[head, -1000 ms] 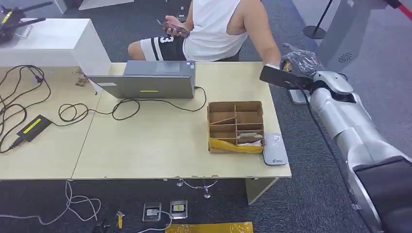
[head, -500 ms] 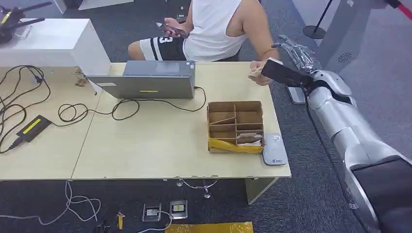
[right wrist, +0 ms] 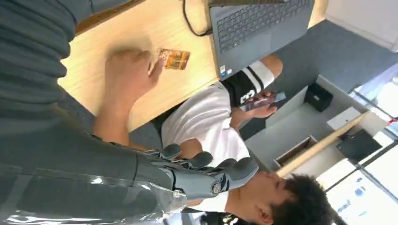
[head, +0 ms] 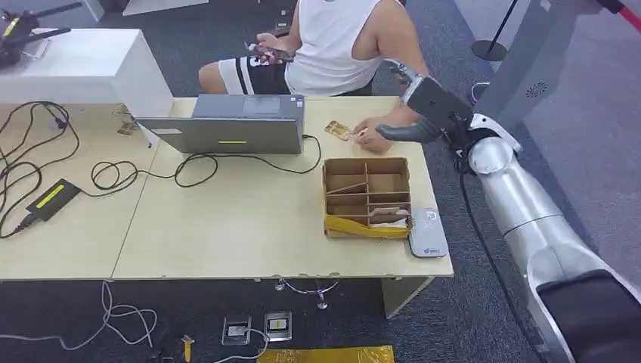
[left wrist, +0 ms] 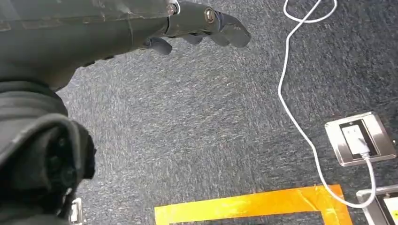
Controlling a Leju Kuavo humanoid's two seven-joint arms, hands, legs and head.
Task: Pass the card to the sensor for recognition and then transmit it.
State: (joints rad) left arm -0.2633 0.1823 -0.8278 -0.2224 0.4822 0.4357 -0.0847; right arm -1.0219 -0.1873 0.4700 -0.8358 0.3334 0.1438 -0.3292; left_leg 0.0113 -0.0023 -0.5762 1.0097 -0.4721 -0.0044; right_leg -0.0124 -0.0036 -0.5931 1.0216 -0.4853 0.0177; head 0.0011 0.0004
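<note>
Pale wood makes up the table (head: 227, 227) in front of you. Starting at your far left, black cables (head: 45, 151) loop over its surface beside a small black box with a yellow stripe (head: 51, 198). Further along sits an open grey laptop (head: 227, 128), facing away from you. Just right of the laptop, the card (head: 338, 130) lies flat on the table, orange and brown, with a seated person's hand (head: 372, 136) touching its edge. That person wears a white top and holds a phone (head: 268, 53) in the other hand. Nearer you than the card stands a brown cardboard box (head: 366, 193) split into compartments, and a grey card reader (head: 427, 231) lies flat at the box's right corner, near the table edge.

Your right hand (head: 423, 102) is raised above the table's far right corner, fingers stretched out and holding nothing; it is well apart from the card. Your left hand (left wrist: 197, 28) hangs over dark carpet, fingers extended and holding nothing, near a white cord (left wrist: 293, 93) and a strip of yellow floor tape (left wrist: 253, 206).
</note>
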